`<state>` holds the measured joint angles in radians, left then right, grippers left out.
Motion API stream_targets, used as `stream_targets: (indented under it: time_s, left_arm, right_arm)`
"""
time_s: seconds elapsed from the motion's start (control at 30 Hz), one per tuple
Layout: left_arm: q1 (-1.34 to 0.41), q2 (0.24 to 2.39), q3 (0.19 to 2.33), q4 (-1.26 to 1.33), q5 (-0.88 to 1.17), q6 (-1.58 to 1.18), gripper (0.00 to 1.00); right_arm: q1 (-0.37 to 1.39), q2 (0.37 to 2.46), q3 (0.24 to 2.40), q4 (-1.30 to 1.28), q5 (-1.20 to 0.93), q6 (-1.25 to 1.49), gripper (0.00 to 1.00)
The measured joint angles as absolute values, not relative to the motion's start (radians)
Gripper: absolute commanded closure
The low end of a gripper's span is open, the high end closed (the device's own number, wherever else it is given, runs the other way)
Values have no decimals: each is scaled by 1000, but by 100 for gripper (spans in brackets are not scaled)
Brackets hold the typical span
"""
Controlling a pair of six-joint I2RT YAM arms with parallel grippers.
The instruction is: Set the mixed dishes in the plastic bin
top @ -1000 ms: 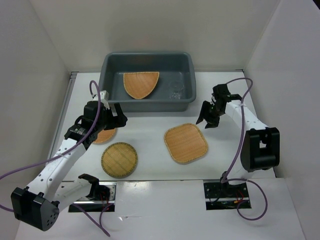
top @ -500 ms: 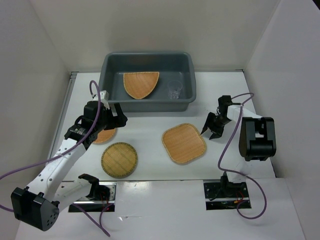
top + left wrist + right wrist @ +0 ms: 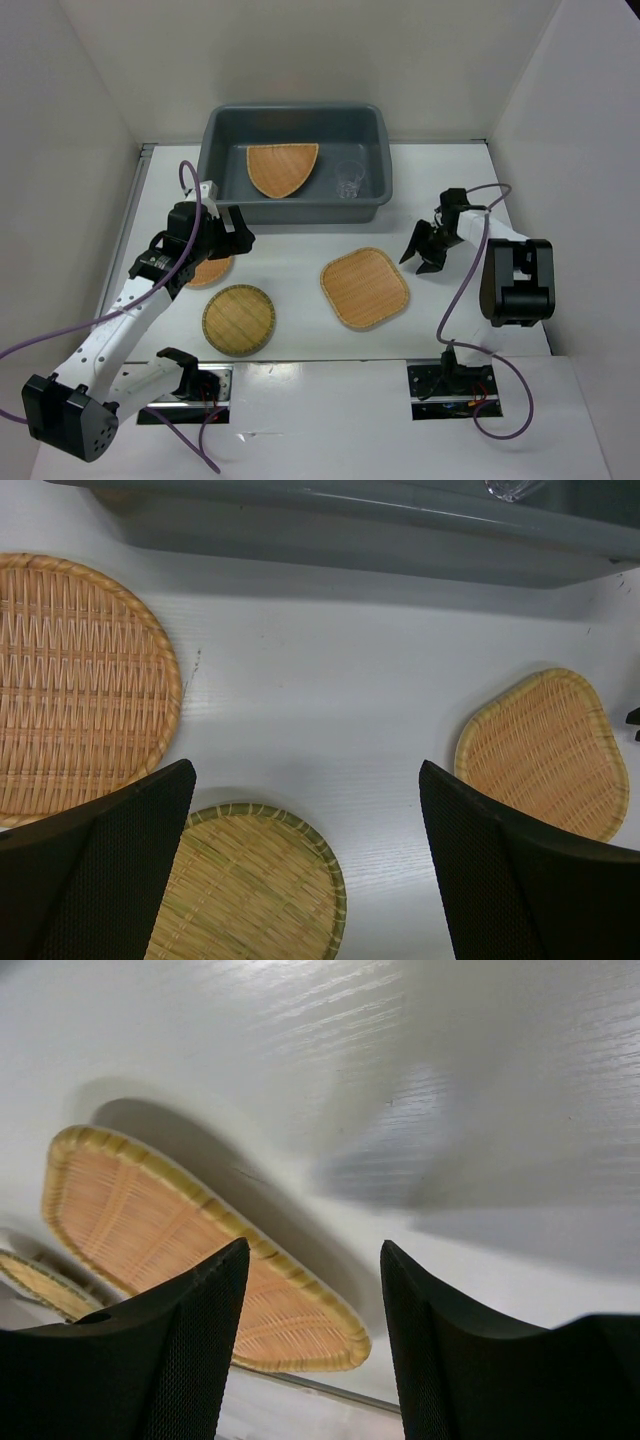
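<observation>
Dishes: 2 of 5 lie inside the bin, the fan tray & cup. In front of bin wait 3: square tray, round tray, 2nd round tray. Left gripper & right gripper: fingers spread, empty. Est. under half done.

Plastic bin at 12 o'clock: smooth dark grey plastic, slight sheen. Inside it, fan-shaped tray: matt orange-tan wicker weave; glass cup: clear, shiny. Rounded square tray at centre and orange round tray at 9 o'clock: the same coarse matt weave. Second round tray at 7 o'clock: finer, greenish-tan weave. Table: white, faint grain, soft sheen. Left gripper and right gripper: matt black fingers with a fine mesh-like texture.
</observation>
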<state>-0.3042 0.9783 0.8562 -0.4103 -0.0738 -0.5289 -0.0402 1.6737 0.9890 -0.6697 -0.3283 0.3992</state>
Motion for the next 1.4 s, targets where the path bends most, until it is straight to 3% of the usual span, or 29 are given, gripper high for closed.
stream_targets:
  time_s: [0.43,0.8,1.17,1.4]
  left_arm:
    - [-304,982,856,-410,-74,-529,1]
    - [-304,982,856,-410,-74,-529,1]
    - [-304,982,856,-410,-74,-529,1]
    - [-304,982,856,-410,-74,-529,1]
  right_arm:
    - [-46,1652,981,-654,-436,392,39]
    - [-7,1742,967,-639,-496,374,45]
    - [20,1785,958,-631,-584,369,51]
    - [86,1844,957,-633,-677,381,61]
